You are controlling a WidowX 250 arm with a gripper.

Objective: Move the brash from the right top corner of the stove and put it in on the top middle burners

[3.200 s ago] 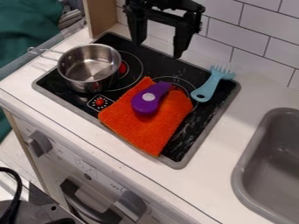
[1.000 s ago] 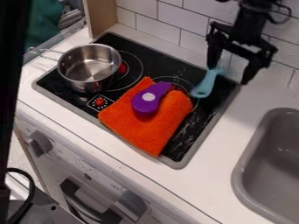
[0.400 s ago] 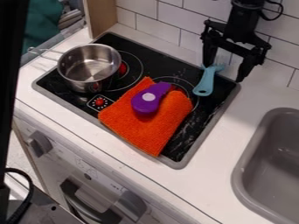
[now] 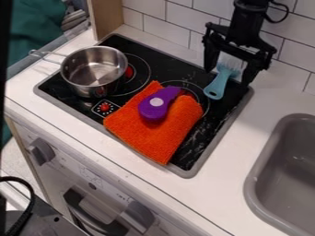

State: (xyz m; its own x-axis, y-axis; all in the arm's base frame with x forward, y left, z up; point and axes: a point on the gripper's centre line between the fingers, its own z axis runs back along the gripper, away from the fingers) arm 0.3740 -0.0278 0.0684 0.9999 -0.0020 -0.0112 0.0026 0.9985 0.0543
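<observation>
On the stove (image 4: 195,143), top right: brush (image 4: 217,87), grab step imo
Fingers (image 4: 210,57): open, either side
Brush: wants pinching next

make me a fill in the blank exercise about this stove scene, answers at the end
The gripper is ____, its two fingers spread apart.
The orange cloth lies ____ the purple thing.
The brush is light ____ in colour.
Of the brush and the metal pot, the one nearer the sink is the ____.

Missing words: open; under; blue; brush
</observation>
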